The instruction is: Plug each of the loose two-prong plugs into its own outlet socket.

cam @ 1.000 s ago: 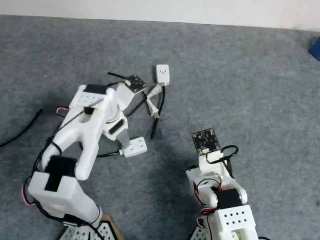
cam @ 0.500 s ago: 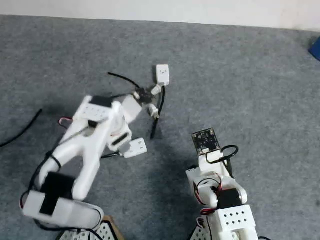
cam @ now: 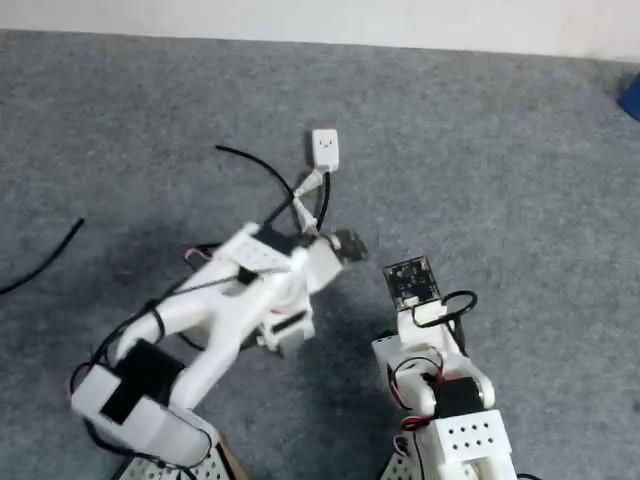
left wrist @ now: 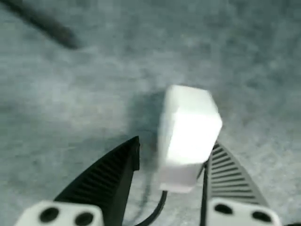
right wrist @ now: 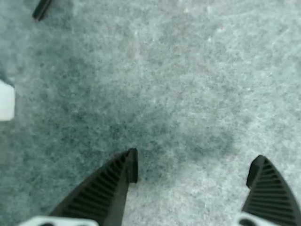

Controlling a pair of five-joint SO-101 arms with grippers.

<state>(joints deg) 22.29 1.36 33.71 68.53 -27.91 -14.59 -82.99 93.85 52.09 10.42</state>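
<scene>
From above, one socket [cam: 324, 148] lies face up on the desk [cam: 520, 170], with a black cord [cam: 262, 168] curling across the desk near it. The left gripper [cam: 348, 245] hangs apart from that socket, on the side towards the arm bases. It sits to the left of both that socket and the right arm [cam: 440, 395], and the left arm is clearly nearer the socket and the right arm stands further off.

In the left wrist view, a white outlet socket sits between the jaws of the left gripper [left wrist: 175, 145]. Its long axis runs along the jaws, and its black lead [left wrist: 157, 209] trails back towards the wrist. The socket lies hard against one jaw, while a strip of desk shows between it and the tip of the other. It casts a shadow on the desk beside it and seems to rest on the surface, so I judge the jaws are not pinching it. The other socket is outside this frame.

In the right wrist view, the jaws of the right gripper [right wrist: 195, 157] are spread wide over bare desk and hold nothing. A white edge [right wrist: 5, 101] shows to one side, and the tip of a dark cord [right wrist: 42, 8] shows further out. I cannot tell what either belongs to.
</scene>
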